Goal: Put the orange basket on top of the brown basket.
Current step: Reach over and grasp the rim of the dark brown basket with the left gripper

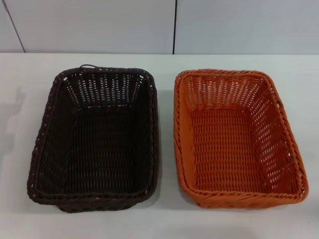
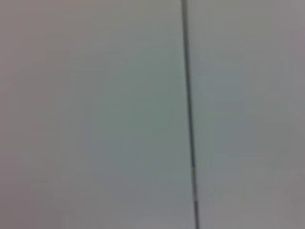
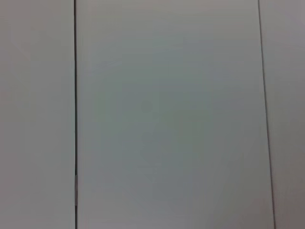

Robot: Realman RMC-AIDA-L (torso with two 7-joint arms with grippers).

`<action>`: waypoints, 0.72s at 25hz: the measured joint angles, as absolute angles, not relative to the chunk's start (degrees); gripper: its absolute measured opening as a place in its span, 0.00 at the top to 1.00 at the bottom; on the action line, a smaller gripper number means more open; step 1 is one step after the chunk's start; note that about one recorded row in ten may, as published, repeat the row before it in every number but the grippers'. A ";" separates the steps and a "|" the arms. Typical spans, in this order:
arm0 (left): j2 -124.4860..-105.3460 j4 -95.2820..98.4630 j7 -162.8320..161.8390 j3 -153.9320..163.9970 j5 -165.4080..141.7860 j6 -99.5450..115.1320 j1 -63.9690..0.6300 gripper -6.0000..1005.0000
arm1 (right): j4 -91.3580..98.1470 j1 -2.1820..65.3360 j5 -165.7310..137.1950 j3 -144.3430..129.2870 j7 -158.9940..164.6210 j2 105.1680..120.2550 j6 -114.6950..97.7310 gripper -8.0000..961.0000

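Observation:
The brown basket sits on the white table on the left of the head view, upright and empty. The orange basket sits beside it on the right, upright and empty, with a narrow gap of table between their rims. Neither gripper shows in any view. Both wrist views show only a pale panelled surface with dark seams.
The white table runs under both baskets, with a pale panelled wall behind its far edge. A dark vertical seam splits the wall behind the gap between the baskets.

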State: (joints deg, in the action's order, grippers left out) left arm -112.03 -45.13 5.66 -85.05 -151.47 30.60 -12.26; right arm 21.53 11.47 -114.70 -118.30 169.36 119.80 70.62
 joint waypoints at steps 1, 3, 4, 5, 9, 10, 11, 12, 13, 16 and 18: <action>-111.62 -49.08 5.78 -85.97 -152.54 25.94 -11.67 0.20 | 21.48 11.51 -114.70 -118.30 169.35 119.80 70.45 0.22; -111.42 -56.37 5.87 -88.51 -154.64 16.41 -10.54 0.20 | 21.44 11.58 -114.70 -118.29 169.35 119.80 69.80 0.22; -111.54 -60.40 5.90 -90.14 -155.45 10.83 -9.90 0.20 | 21.44 11.59 -114.69 -118.26 169.35 119.80 69.60 0.22; -111.78 -64.21 5.94 -91.74 -156.05 5.64 -9.30 0.20 | 21.43 11.58 -114.69 -118.16 169.35 119.79 69.46 0.22; -113.13 -74.59 7.29 -95.56 -157.84 -10.15 -8.06 0.21 | 21.35 11.33 -114.70 -117.77 169.35 119.80 69.29 0.22; -113.79 -77.54 8.57 -96.94 -157.94 -14.93 -7.98 0.21 | 21.22 11.28 -114.69 -117.63 169.35 119.80 69.28 0.22; -114.27 -79.58 9.45 -97.96 -157.92 -18.09 -8.05 0.21 | 21.07 11.27 -114.67 -117.53 169.35 119.80 69.27 0.22; -115.79 -85.47 12.20 -101.83 -157.83 -31.38 -9.21 0.21 | 20.72 11.35 -114.66 -117.34 169.35 119.78 69.18 0.22; -115.79 -85.47 12.20 -101.83 -157.83 -31.38 -9.21 0.21 | 20.72 11.35 -114.66 -117.34 169.35 119.78 69.18 0.22; -117.44 -91.40 15.38 -106.17 -157.81 -46.54 -11.90 0.21 | 20.64 11.47 -114.64 -116.94 169.35 119.69 68.31 0.22; -117.81 -94.60 16.13 -107.36 -157.81 -54.73 -13.51 0.21 | 20.57 11.66 -114.62 -116.83 169.35 119.55 67.31 0.22</action>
State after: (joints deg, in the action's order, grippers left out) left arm -117.81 -94.60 16.13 -107.36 -157.81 -54.73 -13.51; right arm 20.57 11.66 -114.62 -116.83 169.35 119.55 67.31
